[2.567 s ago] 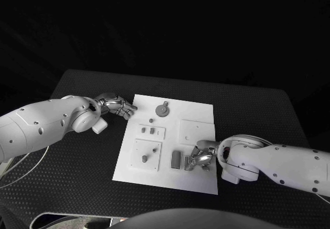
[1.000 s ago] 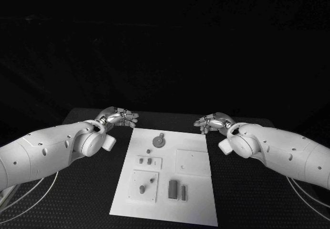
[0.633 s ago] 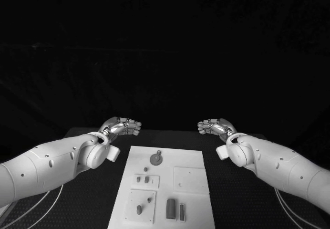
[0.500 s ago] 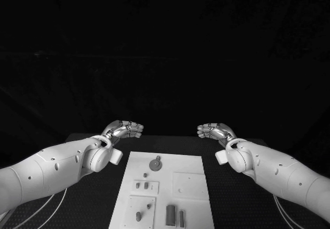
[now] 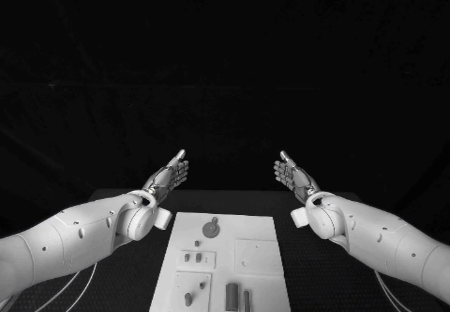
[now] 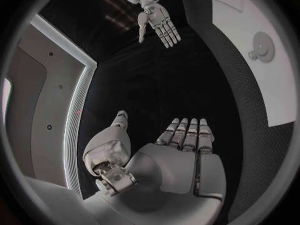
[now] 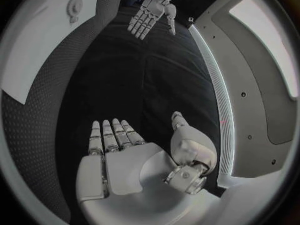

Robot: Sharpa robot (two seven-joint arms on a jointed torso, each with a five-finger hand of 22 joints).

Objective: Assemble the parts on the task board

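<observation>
Left robot hand (image 5: 169,177): released, fingers extended flat and together, grasping nothing, raised beyond the far edge of the tabletop (image 5: 122,198). Right robot hand (image 5: 292,174): same, flat, empty, palm facing the left one.

Task board (image 5: 263,227): at 6 o'clock from both hands, lying on the tabletop. Parts on it: round disc (image 5: 211,229) at the board's 12 o'clock end; two upright bars (image 5: 231,296) at the 6 o'clock end.
</observation>
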